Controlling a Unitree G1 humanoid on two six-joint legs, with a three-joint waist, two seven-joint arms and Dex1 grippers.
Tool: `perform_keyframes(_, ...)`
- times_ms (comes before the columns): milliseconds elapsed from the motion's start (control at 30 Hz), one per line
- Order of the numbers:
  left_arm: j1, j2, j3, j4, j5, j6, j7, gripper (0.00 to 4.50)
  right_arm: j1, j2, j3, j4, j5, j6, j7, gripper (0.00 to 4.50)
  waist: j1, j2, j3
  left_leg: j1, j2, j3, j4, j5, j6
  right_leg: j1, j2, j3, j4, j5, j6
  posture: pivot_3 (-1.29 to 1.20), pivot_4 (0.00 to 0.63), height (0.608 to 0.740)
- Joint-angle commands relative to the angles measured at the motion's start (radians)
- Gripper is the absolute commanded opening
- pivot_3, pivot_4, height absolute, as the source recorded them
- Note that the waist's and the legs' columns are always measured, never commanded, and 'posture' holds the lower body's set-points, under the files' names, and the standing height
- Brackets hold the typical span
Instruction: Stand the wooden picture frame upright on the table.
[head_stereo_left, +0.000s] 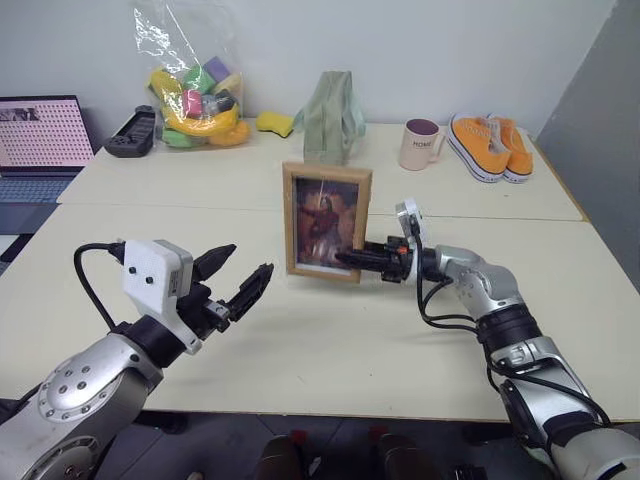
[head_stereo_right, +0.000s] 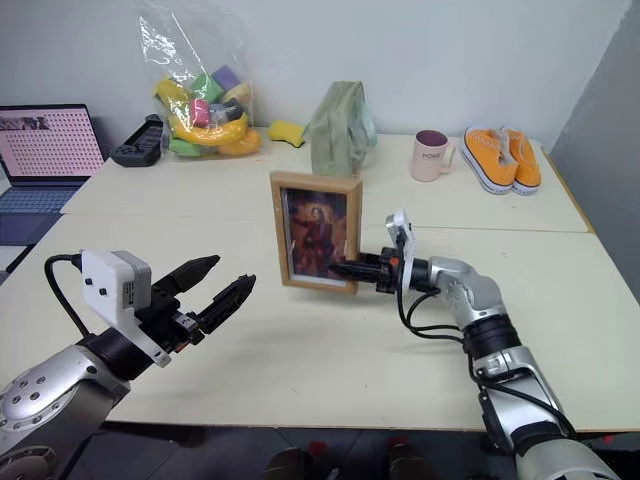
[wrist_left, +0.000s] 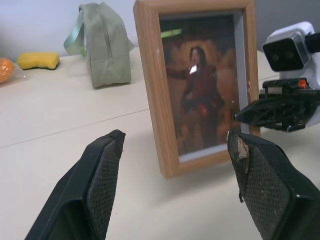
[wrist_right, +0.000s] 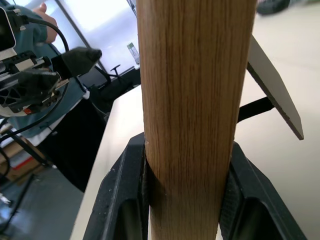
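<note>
Wooden picture frame (head_stereo_left: 327, 221) held upright above the table (head_stereo_left: 330, 340), mid-top, stand folded out behind. Right gripper (head_stereo_left: 352, 259) clamps its lower right edge; left gripper (head_stereo_left: 235, 275) spread wide, empty, nearby. Step: placement/check. Next: set it down, let go w/o tipping it.

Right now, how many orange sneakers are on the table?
2: the orange sneakers sit side by side at the far right corner of the table, one beside the mug, the other nearer the edge.
</note>
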Motion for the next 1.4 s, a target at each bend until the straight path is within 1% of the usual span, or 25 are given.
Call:
perform_keyframes(33,0.006,0.023,0.043,-0.038,-0.012,-0.003,0.003,3.51,0.009,0.04,-0.051,-0.029,0.003,-0.022,-0.011,1.36,-0.004,0.0,0.0,0.0,0.0,0.0,0.0,0.0,0.0,0.0,0.0,0.0,0.0,0.0,0.0,0.0,0.15,0.74)
perform_keyframes(200,0.061,0.037,0.063,-0.04,0.01,0.001,-0.016,3.51,0.034,0.078,-0.064,0.01,-0.049,-0.109,-0.026,1.36,-0.007,0.0,0.0,0.0,0.0,0.0,-0.001,0.0,0.0,0.0,0.001,0.0,0.0,0.0,0.0,0.0,0.15,0.74)
perform_keyframes(333,0.1,0.041,0.081,-0.01,0.055,-0.015,-0.048,3.51,0.038,0.095,-0.087,0.072,-0.119,-0.285,-0.039,1.36,-0.005,0.0,0.0,0.0,0.0,0.0,-0.001,0.0,0.0,-0.001,0.001,0.0,-0.001,0.0,0.0,0.0,0.15,0.74)
perform_keyframes(467,0.13,0.036,0.081,0.022,0.095,-0.025,-0.093,3.51,0.053,0.094,-0.07,0.147,-0.21,-0.46,-0.03,1.36,-0.006,0.0,0.0,0.0,0.0,0.0,-0.001,0.0,0.0,0.0,0.001,0.0,-0.001,0.0,0.0,0.0,0.15,0.74)
perform_keyframes(567,0.127,0.029,0.071,0.031,0.118,-0.033,-0.112,3.51,0.048,0.097,-0.076,0.208,-0.229,-0.486,-0.019,1.36,-0.006,0.0,0.0,0.0,0.0,0.0,-0.002,0.0,0.0,-0.001,0.001,0.0,-0.001,0.0,0.0,0.0,0.15,0.74)
perform_keyframes(767,0.049,0.021,0.045,0.04,0.106,-0.005,-0.093,3.51,0.067,0.098,-0.074,0.228,-0.244,-0.462,-0.005,1.36,-0.006,0.0,0.0,0.0,0.0,0.0,-0.002,0.0,0.0,0.0,0.001,0.0,-0.001,0.0,0.0,0.0,0.15,0.74)
perform_keyframes(933,0.026,0.019,0.037,0.03,0.098,0.018,-0.078,3.51,0.066,0.096,-0.076,0.248,-0.259,-0.463,-0.011,1.36,-0.007,0.001,0.0,0.0,0.0,0.0,-0.002,0.0,0.0,0.0,0.001,0.0,-0.001,0.0,0.0,0.0,0.15,0.74)
perform_keyframes(1167,-0.025,0.023,0.021,0.04,0.077,0.046,-0.065,3.51,0.042,0.082,-0.089,0.261,-0.265,-0.386,-0.048,1.36,-0.006,0.001,0.0,0.001,0.0,0.0,-0.002,0.0,0.0,0.0,0.001,0.0,-0.001,0.0,0.0,0.0,0.15,0.74)
perform_keyframes(1200,-0.028,0.022,0.02,0.041,0.077,0.048,-0.064,3.58,0.04,0.083,-0.089,0.264,-0.274,-0.397,-0.055,1.98,-0.006,0.001,0.0,0.001,0.0,0.0,-0.002,0.0,0.0,0.0,0.001,0.0,-0.001,0.0,0.0,0.0,0.15,0.74)
perform_keyframes(1233,-0.031,0.021,0.019,0.042,0.077,0.049,-0.064,3.58,0.039,0.085,-0.094,0.266,-0.273,-0.396,-0.055,2.11,-0.006,0.001,0.0,0.001,0.0,0.0,-0.002,0.0,0.0,0.0,0.001,0.0,-0.001,0.0,0.0,0.0,0.15,0.74)
perform_keyframes(1300,-0.038,0.017,0.016,0.043,0.076,0.051,-0.062,3.58,0.036,0.089,-0.101,0.267,-0.281,-0.406,-0.065,2.65,-0.006,0.001,0.0,0.001,0.0,0.0,-0.002,0.0,0.0,0.0,0.001,0.001,-0.001,0.0,0.0,0.0,0.15,0.74)
perform_keyframes(1333,-0.041,0.015,0.014,0.043,0.074,0.052,-0.061,3.58,0.034,0.091,-0.104,0.269,-0.288,-0.413,-0.074,2.79,-0.007,0.001,0.0,0.001,0.0,0.0,-0.002,0.0,0.0,0.0,0.001,0.001,-0.001,0.0,0.0,0.0,0.15,0.74)
perform_keyframes(1367,-0.044,0.014,0.012,0.043,0.074,0.053,-0.061,3.58,0.032,0.092,-0.105,0.271,-0.293,-0.42,-0.08,3.13,-0.007,0.001,0.0,0.001,0.0,0.0,-0.002,0.0,0.0,0.0,0.001,0.001,-0.001,0.0,0.0,0.0,0.15,0.74)
perform_keyframes(1400,-0.046,0.012,0.01,0.043,0.074,0.053,-0.061,3.58,0.031,0.092,-0.105,0.273,-0.298,-0.426,-0.086,3.3,-0.007,0.001,0.0,0.001,0.0,0.0,-0.002,0.0,0.0,0.0,0.001,0.001,-0.001,0.0,0.0,0.0,0.15,0.74)
